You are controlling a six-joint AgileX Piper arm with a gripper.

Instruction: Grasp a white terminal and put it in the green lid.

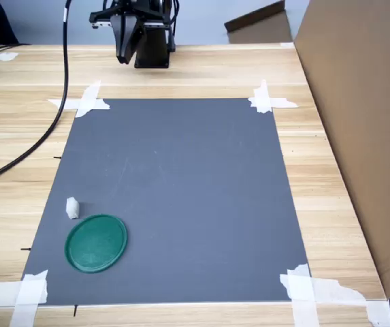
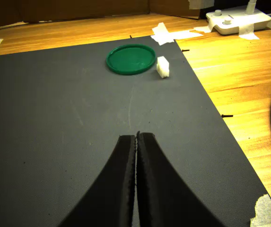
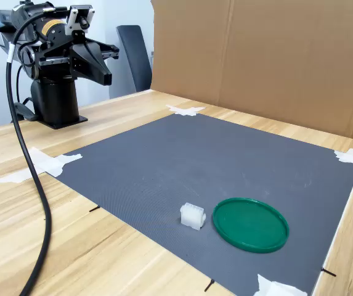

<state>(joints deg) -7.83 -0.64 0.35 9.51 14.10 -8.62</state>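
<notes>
A small white terminal [image 1: 72,208] [image 3: 193,216] [image 2: 162,66] lies on the grey mat [image 1: 174,197], just beside the flat round green lid [image 1: 96,242] [image 3: 250,224] [image 2: 131,59] and apart from it. Both rest near the mat's front left corner in the first exterior view. My gripper [image 1: 123,53] [image 3: 105,74] [image 2: 136,137] hovers at the far end of the mat, close to the arm's base, well away from both. Its two black fingers are pressed together with nothing between them.
White tape strips [image 1: 86,102] hold the mat's corners to the wooden table [image 1: 331,170]. A black cable [image 1: 55,116] runs along the table on the first exterior view's left. A tall cardboard wall [image 1: 365,122] stands along the first exterior view's right. A white stand base [image 2: 237,21] sits beyond the lid.
</notes>
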